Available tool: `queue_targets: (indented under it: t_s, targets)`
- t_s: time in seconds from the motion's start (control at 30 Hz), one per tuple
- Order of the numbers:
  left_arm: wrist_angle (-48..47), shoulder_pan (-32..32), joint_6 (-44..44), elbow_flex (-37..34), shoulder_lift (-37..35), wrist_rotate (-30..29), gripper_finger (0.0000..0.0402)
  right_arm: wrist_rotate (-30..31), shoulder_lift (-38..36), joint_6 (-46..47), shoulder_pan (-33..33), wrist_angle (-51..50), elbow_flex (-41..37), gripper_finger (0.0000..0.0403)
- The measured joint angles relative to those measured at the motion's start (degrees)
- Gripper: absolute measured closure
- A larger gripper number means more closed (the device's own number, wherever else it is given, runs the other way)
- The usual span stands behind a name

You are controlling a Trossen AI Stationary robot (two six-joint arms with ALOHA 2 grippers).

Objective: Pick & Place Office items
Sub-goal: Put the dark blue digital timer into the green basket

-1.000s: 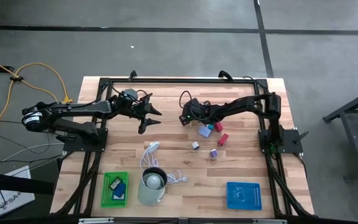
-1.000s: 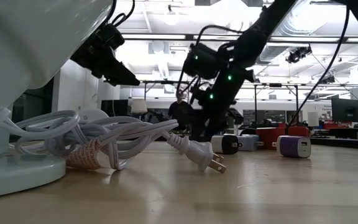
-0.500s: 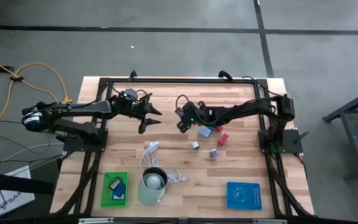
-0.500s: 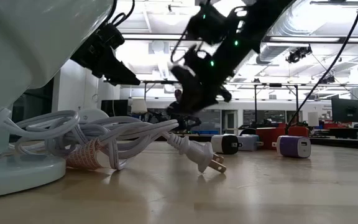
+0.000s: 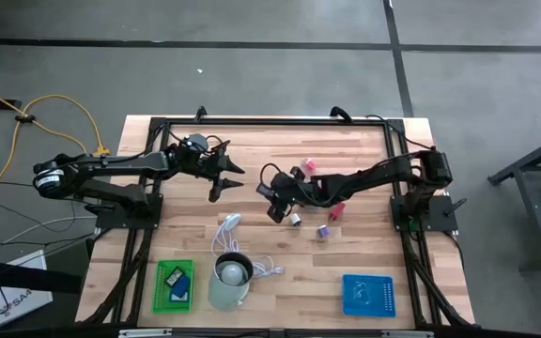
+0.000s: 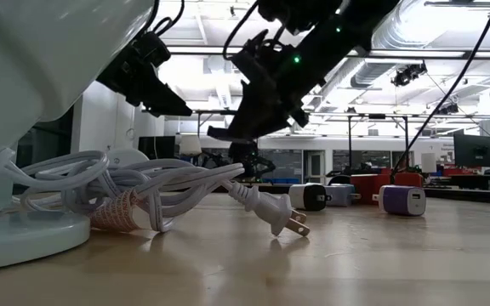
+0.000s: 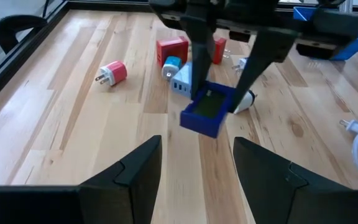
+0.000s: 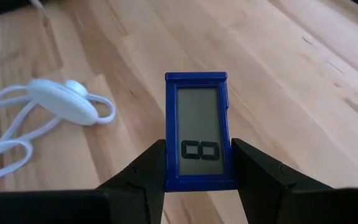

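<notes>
Wooden plank table [image 5: 364, 263], pale butcher-block grain, ringed by a black tube frame. Near edge holds, from the left arm's side: green mesh tray [image 5: 174, 284] with a couple of flat blue items already in it; pale grey-green cup [image 5: 229, 280], smooth, rounded; blue perforated tray [image 5: 368, 294], which looks to hold nothing. White coiled cable [image 6: 134, 197] with a two-prong plug lies by the cup.

Right arm reaches across the table's middle. Right gripper [image 8: 197, 165] is closed to a narrow gap on a blue digital timer [image 8: 197, 130]: flat, rectangular, hard plastic, grey LCD showing one segment digit. Pads clamp its long sides. Held clear of the wood, between the loose items and the cable.

Left gripper [image 5: 225, 178] hovers over the far left part of the table, jaws part open, holding nothing.

Still loose on the table: red block adapter [image 7: 171, 51], pink-red round plug [image 7: 112, 72], cyan-and-white charger [image 7: 178, 71], and in the high view a pink piece [image 5: 310, 165], white cube [image 5: 295, 219], purple cube [image 5: 323, 231]. All small, blocky, glossy plastic.

Judgement: early to midway. One item in carry, probably bound for a tray; roughly six still to sort.
</notes>
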Motion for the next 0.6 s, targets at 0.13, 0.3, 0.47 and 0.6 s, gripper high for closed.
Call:
queue_targets:
  t_s: [0.13, 0.3, 0.47, 0.6]
  targets:
    - [0.0, 0.01, 0.0, 0.0, 0.0, 0.0, 0.0208, -0.09, -0.01, 0.0, 0.45, 0.56, 0.0, 0.0255]
    - [0.02, 0.0, 0.0, 0.0, 0.0, 0.0, 0.0208, -1.51, -0.01, -1.25, 0.34, 1.02, 0.0, 0.0255]
    - [0.05, 0.01, -0.21, 0.0, 0.0, 0.0, 0.0208, -1.17, -1.42, -6.09, 0.68, 0.92, 0.0, 0.0255]
    - [0.28, 0.0, -4.73, 0.02, 0.0, 0.0, 0.0208, -0.99, -3.34, -8.65, 0.84, 0.85, 0.0, 0.0255]
